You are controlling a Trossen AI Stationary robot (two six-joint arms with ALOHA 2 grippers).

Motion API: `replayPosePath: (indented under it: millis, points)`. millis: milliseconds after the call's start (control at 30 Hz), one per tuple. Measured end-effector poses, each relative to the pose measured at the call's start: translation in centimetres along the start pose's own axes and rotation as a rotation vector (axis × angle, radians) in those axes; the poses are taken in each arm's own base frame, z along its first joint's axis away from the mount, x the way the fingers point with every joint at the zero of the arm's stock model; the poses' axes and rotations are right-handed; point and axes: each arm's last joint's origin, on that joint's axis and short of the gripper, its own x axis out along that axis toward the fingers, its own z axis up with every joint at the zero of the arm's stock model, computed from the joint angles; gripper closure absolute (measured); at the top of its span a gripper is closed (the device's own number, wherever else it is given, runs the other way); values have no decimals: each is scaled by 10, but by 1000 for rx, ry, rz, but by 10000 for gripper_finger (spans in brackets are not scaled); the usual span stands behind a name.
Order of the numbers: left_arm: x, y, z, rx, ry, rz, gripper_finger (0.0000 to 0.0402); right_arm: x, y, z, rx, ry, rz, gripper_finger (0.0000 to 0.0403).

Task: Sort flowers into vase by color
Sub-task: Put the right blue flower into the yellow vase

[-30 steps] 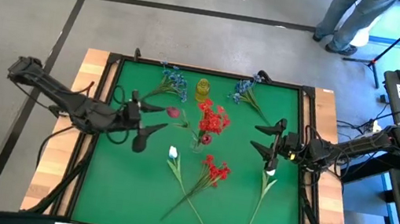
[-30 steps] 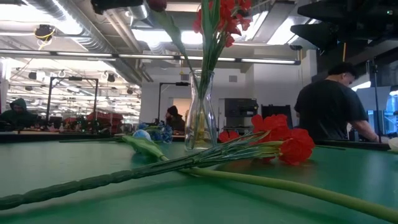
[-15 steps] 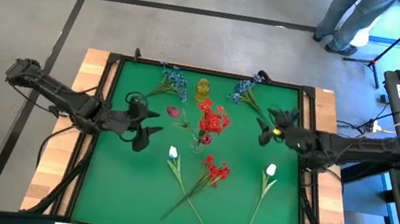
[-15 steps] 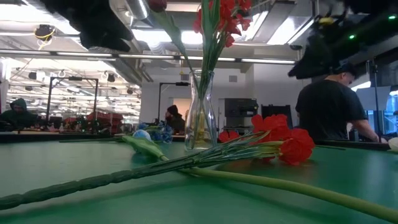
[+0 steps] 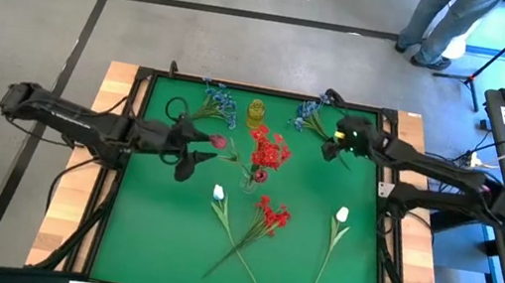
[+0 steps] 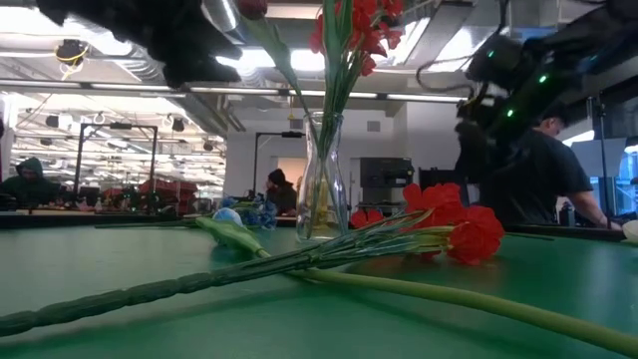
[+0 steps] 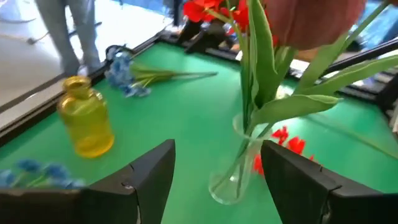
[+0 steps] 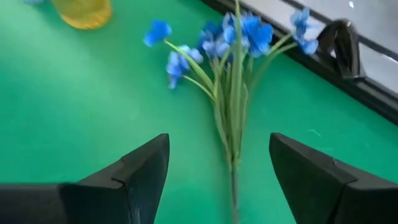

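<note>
A clear vase (image 5: 249,177) mid-table holds red clustered blooms (image 5: 269,149) and a red rosebud (image 5: 218,141) whose stem leans out toward the left. My left gripper (image 5: 196,153) hovers open just left of that rosebud; in its wrist view the vase (image 7: 233,180) stands ahead of the gripper (image 7: 217,168). My right gripper (image 5: 332,145) is open above the stem of the far-right blue sprig (image 8: 231,93), a finger on each side, apart from it. The sprig lies flat on the mat.
A yellow vase (image 5: 256,114) stands near the far edge between two blue sprigs, the other sprig (image 5: 216,104) to its left. Two white tulips (image 5: 218,194) (image 5: 342,215) and a red cluster (image 5: 271,215) lie on the green mat. A person (image 6: 528,179) stands beyond the table.
My right gripper has swung from above the right-hand white tulip toward the far edge and now hangs over the far-right blue sprig, open throughout. My left gripper has stayed open beside the rosebud, coming down lower. The flowers have not moved.
</note>
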Motion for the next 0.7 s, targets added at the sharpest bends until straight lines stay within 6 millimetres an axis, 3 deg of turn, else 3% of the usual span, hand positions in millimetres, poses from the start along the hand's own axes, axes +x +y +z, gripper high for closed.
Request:
replayPosePath:
  millis: [333,700]
  points:
    - [10,22,-39,-105,-73,-29,168,42,-10,-4,-8,75,-11,127]
    - [9,18,-41,-126,-82,-58,168,71,-8,-18,-48,174,-28,127]
